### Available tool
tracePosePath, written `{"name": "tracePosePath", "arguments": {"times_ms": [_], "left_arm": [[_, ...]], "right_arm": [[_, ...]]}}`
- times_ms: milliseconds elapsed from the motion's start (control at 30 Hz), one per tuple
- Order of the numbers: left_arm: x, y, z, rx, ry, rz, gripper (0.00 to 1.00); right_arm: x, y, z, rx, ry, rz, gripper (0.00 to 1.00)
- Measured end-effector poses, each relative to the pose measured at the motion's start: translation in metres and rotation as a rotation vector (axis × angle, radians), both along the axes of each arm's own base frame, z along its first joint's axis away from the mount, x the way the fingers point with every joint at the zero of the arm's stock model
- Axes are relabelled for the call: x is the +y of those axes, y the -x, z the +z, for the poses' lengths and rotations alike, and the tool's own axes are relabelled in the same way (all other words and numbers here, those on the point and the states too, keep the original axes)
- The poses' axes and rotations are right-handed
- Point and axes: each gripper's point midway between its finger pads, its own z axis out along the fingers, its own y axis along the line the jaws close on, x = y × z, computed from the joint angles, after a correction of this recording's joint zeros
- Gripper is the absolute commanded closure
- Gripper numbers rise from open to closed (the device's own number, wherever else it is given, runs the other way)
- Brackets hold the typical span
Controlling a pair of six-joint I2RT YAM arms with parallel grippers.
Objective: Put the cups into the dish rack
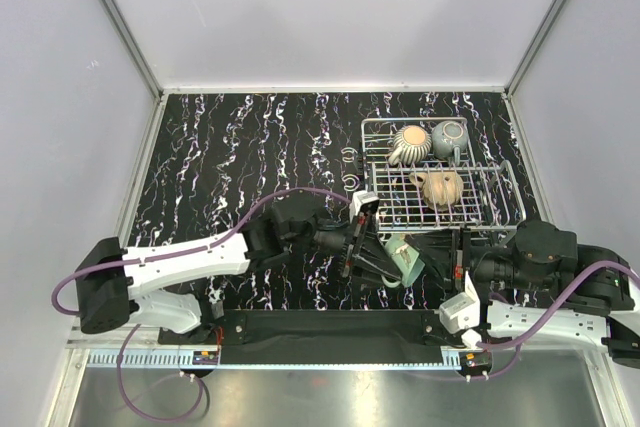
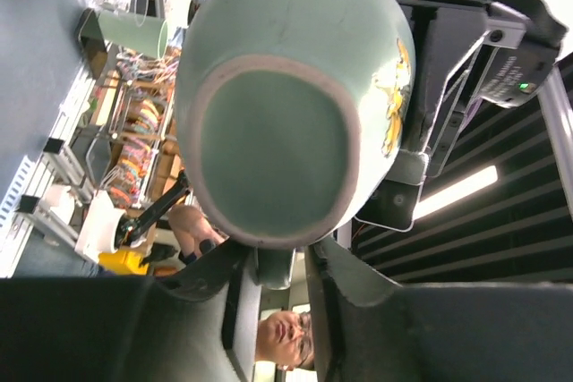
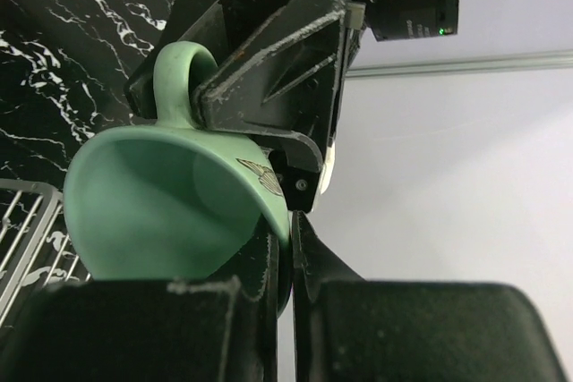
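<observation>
A teal-green cup (image 1: 404,259) hangs above the table just in front of the dish rack (image 1: 505,192), held by my right gripper alone. My left gripper (image 1: 383,265) is part open around its handle; the left wrist view shows the cup's base (image 2: 277,145) with the handle between the fingers (image 2: 273,267). My right gripper (image 1: 428,253) is shut on the cup's rim (image 3: 269,199), one finger inside and one outside (image 3: 286,252). In the rack lie a cream ribbed cup (image 1: 408,142), a grey-green cup (image 1: 449,137) and a tan cup (image 1: 440,188). No dark teal cup is in view.
Black marbled table (image 1: 230,157) with white walls on three sides. Two small clear rings (image 1: 351,169) lie left of the rack. A rack corner shows in the right wrist view (image 3: 27,230). The arms' bases and purple cables sit at the near edge.
</observation>
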Motion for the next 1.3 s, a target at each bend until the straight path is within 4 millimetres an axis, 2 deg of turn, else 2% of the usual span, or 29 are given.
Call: {"name": "tracePosePath", "arguments": {"times_ms": [67,233,333,400,500,700,800,900,967,1300], "left_arm": [[-0.002,0.004,0.000,-0.002,-0.003,-0.018,0.64],[-0.005,0.008,0.004,-0.008,0.000,-0.036,0.68],[-0.007,0.009,0.004,-0.008,0.000,-0.043,0.78],[-0.009,0.011,0.003,-0.003,-0.004,-0.051,0.89],[-0.008,0.010,0.005,-0.010,0.006,-0.050,1.00],[-0.008,0.008,0.003,-0.020,-0.009,-0.046,1.00],[-0.009,0.006,0.003,-0.044,-0.031,-0.040,1.00],[-0.010,0.001,0.008,-0.104,-0.063,-0.025,1.00],[-0.010,-0.002,0.014,-0.134,-0.077,-0.017,1.00],[-0.002,-0.013,0.032,-0.310,-0.153,0.048,1.00]], "right_arm": [[-0.001,0.003,-0.002,0.007,0.012,0.012,1.00],[-0.004,0.006,0.000,0.009,-0.003,0.023,1.00],[-0.007,0.007,0.003,0.006,-0.023,0.028,1.00],[-0.009,0.008,0.002,0.006,-0.023,0.030,1.00],[-0.010,0.008,0.004,0.002,-0.033,0.024,1.00],[-0.010,0.004,0.001,-0.006,-0.041,0.006,1.00],[-0.011,0.000,0.001,-0.017,-0.054,-0.015,0.89],[-0.012,-0.005,0.006,-0.036,-0.096,-0.044,0.88],[-0.013,-0.007,0.012,-0.047,-0.129,-0.058,0.81],[-0.008,-0.018,0.034,-0.068,-0.243,-0.110,0.80]]}}
